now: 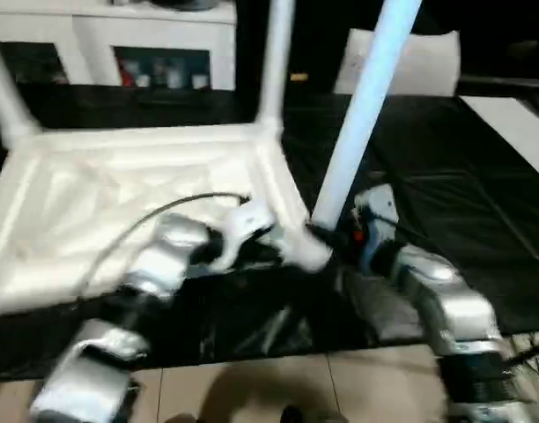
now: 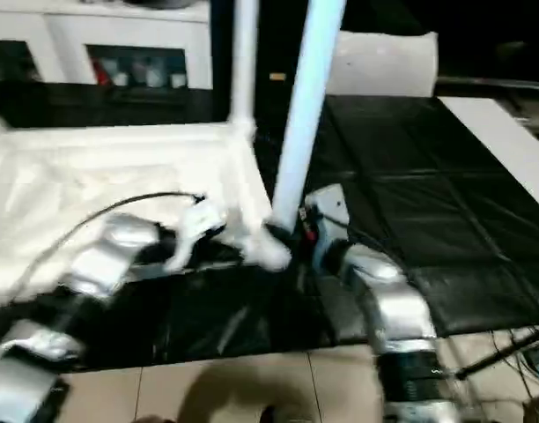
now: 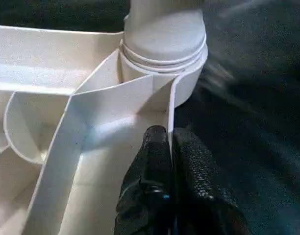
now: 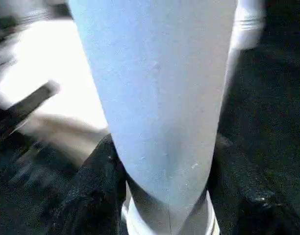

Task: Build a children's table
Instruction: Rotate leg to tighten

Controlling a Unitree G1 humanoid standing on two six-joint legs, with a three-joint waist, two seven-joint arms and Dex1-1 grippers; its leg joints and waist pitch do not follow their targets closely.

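White plastic square tabletop (image 1: 120,203): ribbed underside up, on black mat (image 1: 446,194). Smooth white tapered tubular leg (image 1: 362,115): leaning at near corner socket (image 3: 164,54). Left gripper (image 3: 169,147): textured black fingers pinched on thin rim beside socket. Right gripper (image 4: 160,196): fingers clamped round leg's lower end.

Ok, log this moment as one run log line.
left gripper: shut on tabletop rim | right gripper: holding leg at near corner socket
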